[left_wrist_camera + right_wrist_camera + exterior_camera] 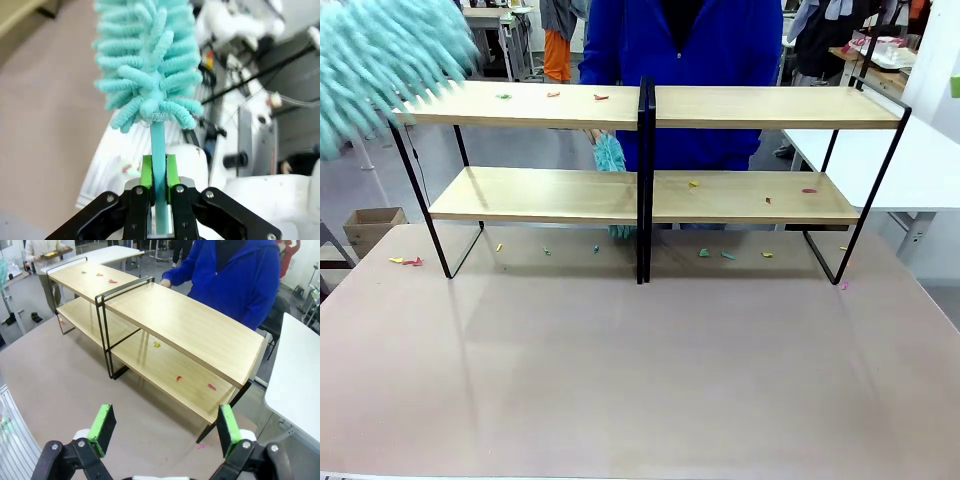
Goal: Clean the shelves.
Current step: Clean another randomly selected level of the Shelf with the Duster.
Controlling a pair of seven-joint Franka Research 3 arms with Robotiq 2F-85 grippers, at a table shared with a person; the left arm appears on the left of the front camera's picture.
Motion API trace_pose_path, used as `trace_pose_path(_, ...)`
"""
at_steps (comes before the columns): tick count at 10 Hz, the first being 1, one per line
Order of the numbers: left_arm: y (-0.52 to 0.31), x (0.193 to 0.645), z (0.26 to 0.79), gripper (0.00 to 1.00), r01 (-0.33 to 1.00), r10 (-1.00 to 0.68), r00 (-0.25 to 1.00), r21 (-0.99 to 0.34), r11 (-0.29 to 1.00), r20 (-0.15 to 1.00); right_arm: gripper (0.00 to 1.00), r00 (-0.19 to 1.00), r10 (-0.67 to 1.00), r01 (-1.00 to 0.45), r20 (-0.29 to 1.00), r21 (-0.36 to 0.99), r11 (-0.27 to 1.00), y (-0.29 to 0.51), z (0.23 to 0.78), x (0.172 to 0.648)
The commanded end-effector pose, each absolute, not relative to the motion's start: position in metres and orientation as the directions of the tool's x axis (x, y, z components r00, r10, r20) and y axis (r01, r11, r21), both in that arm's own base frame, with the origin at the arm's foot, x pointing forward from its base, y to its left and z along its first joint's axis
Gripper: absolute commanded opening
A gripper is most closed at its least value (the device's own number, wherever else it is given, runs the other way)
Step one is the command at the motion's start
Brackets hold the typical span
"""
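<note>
shelves stand across the far part of the table, both boards level, central upright at mid-width. small coloured scraps lie on the top board's left half, on the lower board's right half, and on the table under the rack.

left gripper: pads clamped on the thin stem of a teal duster. its fluffy head shows blurred at far left, above the top board's left end.

right gripper: jaws wide, nothing between the pads, on the near right side, facing the shelves' right end.

person in blue stands behind the shelves. a second duster shows between the boards, just left of the upright.
</note>
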State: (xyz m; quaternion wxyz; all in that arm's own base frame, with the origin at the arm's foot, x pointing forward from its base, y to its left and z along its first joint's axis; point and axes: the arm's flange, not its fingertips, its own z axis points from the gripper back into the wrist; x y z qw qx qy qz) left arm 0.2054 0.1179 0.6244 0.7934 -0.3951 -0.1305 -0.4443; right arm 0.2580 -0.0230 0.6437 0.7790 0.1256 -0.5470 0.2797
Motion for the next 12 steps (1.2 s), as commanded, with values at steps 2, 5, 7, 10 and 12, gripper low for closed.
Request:
trace_pose_path(2,0.012,0.211,0.571,0.13,0.856,-0.788,0.45,-0.453,0.248,0.419,1.0,0.242,0.301,-0.574,0.923,-0.114,0.811,-0.023,0.644,0.258)
trace_pose_path(5,-0.063,0.213,0.57,0.13,0.883,-0.798,0.426,-0.389,0.264,0.425,1.0,0.242,0.301,-0.574,0.923,-0.114,0.811,-0.023,0.644,0.258)
trace_pose_path(7,-0.05,0.21,0.568,0.13,0.884,-0.82,0.396,-0.414,0.218,0.413,1.0,0.242,0.301,-0.574,0.923,-0.114,0.811,-0.023,0.644,0.258)
trace_pose_path(10,-0.085,0.203,0.567,0.13,0.879,-0.815,0.411,-0.414,0.236,0.408,1.0,0.242,0.301,-0.574,0.923,-0.114,0.811,-0.023,0.644,0.258)
trace_pose_path(12,-0.111,0.205,0.555,0.13,0.876,-0.815,0.442,-0.378,0.301,0.374,1.0,0.242,0.301,-0.574,0.923,-0.114,0.811,-0.023,0.644,0.258)
